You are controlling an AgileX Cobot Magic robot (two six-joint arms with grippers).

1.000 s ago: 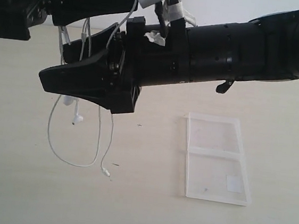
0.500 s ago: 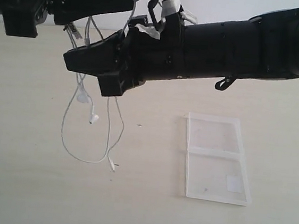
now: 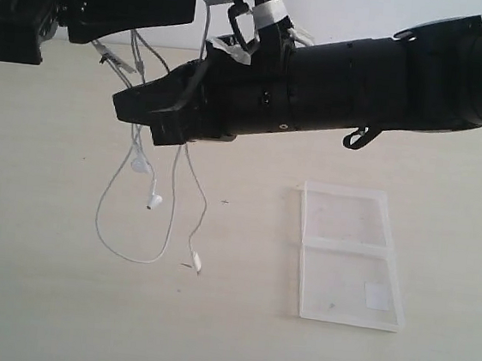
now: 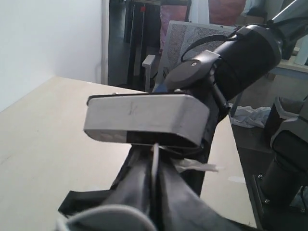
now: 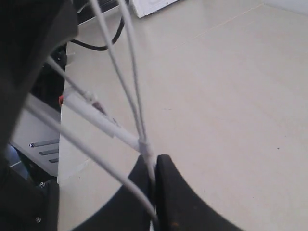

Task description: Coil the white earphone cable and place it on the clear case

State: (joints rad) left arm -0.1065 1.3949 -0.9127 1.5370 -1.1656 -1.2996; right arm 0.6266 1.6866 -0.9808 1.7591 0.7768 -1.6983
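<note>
The white earphone cable [image 3: 171, 216] hangs in loose loops above the table, with two earbuds [image 3: 154, 199] and its plug [image 3: 196, 263] dangling at the bottom. My left gripper [image 3: 189, 1] at the top left is shut on a strand of it [image 4: 155, 161]. My right gripper [image 3: 121, 108] reaches across from the right and is shut on the cable just below its split [image 5: 153, 168]. The clear case [image 3: 349, 257] lies open and flat on the table at the right, with a whitish patch [image 3: 375, 295] on its near half. Nothing lies on it.
The right arm's thick black forearm [image 3: 381, 75] spans the upper scene above the case. Its grey wrist camera box [image 4: 144, 118] sits right in front of the left fingers. The beige table [image 3: 54, 316] spreads below the hanging cable.
The right gripper has shifted right, taking the cable with it. The hanging loops, earbuds and plug have swung right and lifted a little. The left gripper has barely moved.
</note>
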